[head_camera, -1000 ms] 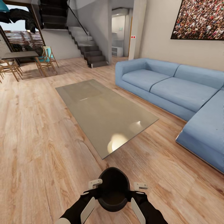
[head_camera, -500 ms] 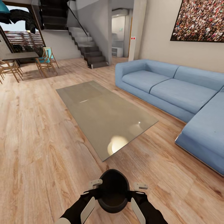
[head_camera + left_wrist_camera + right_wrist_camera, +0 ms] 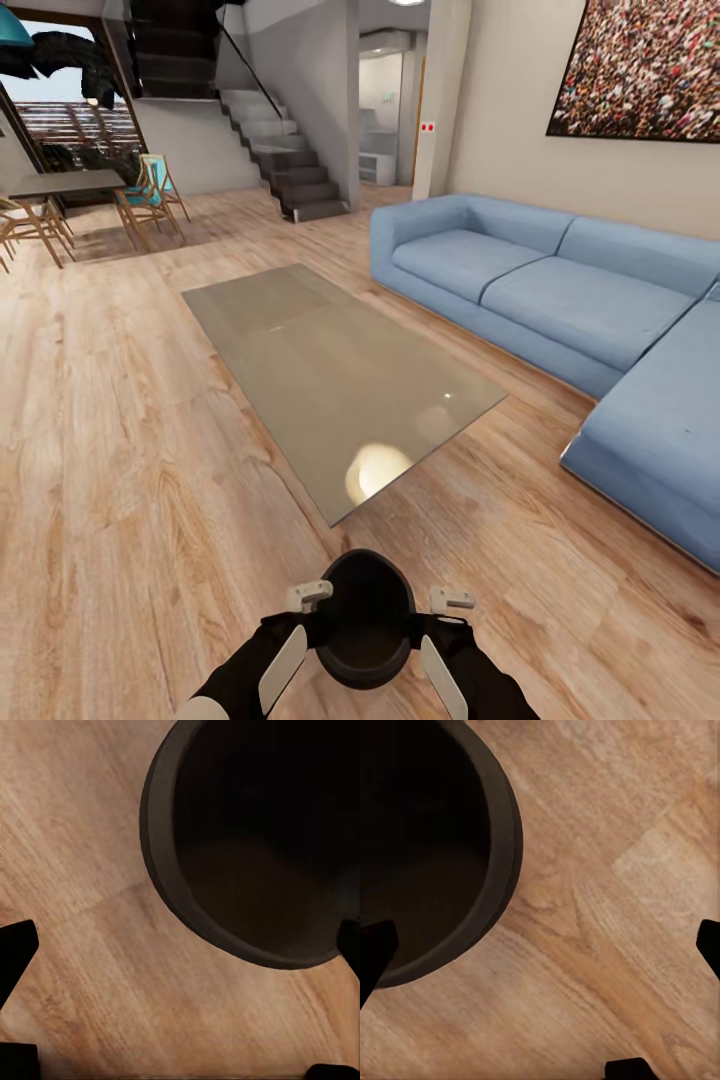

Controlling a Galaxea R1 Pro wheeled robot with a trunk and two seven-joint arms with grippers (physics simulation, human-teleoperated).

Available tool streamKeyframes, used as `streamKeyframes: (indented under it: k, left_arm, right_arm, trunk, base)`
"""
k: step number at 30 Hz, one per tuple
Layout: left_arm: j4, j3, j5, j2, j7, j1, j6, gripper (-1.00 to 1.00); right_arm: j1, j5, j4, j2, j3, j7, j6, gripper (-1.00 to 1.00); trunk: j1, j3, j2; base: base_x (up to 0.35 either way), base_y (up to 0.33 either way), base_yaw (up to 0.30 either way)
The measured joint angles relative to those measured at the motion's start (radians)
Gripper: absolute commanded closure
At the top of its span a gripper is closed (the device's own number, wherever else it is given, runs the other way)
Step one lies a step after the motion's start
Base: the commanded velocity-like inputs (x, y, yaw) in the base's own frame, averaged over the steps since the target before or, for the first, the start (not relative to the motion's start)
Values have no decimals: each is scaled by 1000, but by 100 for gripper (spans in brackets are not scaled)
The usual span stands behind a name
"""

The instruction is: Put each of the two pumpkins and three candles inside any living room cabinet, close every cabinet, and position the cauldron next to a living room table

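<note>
A: Which step is this?

B: The last one, I judge: taking the cauldron to the glass-topped coffee table. The pot sits between the two arms, pressed from both sides, the left gripper against its left flank and the right gripper against its right.

A: Are the fingers closed on it?

B: No. In the wrist views each pair of fingers is spread wide, with bare wooden floor showing in the gap. The cauldron lies off to one side of each pair, not between them. So it is squeezed between the two arms, not pinched by either set of fingers.

A: How does the pot look?

B: Squat, round, matte black, wide mouth facing up, dark and empty inside as far as I can see; the rim is thick and smooth.

A: And where is the table?

B: Ahead of the fingers, its near corner a short way beyond the pot, the blue sofa to the right of it.

A: What next?

B: Probably a little more forward travel, then lowering the pot to the floor just beside the near corner and parting the arms evenly so it doesn't tip.
</note>
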Motion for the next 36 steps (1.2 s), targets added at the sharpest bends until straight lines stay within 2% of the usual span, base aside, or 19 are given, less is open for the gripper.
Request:
streamKeyframes:
  k: [6, 10, 13, 17, 26, 32, 36]
  left_arm:
    - [4, 0, -4, 0, 1, 0, 36, -100]
    - [12, 4, -5, 50, -3, 0, 37, -100]
    - [37, 5, -4, 65, -4, 0, 30, -100]
    - [105, 8, -6, 71, -10, 0, 2, -100]
    - [127, 9, -8, 83, -10, 0, -20, -100]
    - [165, 7, -11, 91, -10, 0, -23, -100]
    - [216, 6, -4, 110, -11, 0, -104, -100]
  right_arm:
    - [0, 0, 0, 0, 0, -1, 2, -100]
    - [0, 0, 0, 0, 0, -2, 2, -100]
    - [0, 0, 0, 0, 0, -2, 4, -100]
    - [0, 0, 0, 0, 0, -2, 4, -100]
    - [0, 1, -2, 0, -1, -6, 10, -100]
    - [11, 1, -5, 0, -4, -8, 53, -100]
    - [14, 0, -20, 0, -7, -9, 52, -100]
  trunk:
    - [-23, 19, 42]
    - [-38, 31, 70]
    - [-50, 41, 91]
    - [-65, 53, 119]
    - [-100, 81, 182]
    - [-123, 100, 224]
    - [-138, 113, 252]
  base:
    - [0, 0, 0]
    - [0, 0, 0]
    - [0, 0, 0]
    - [0, 0, 0]
    - [0, 0, 0]
    - [0, 0, 0]
    - [-87, 0, 0]
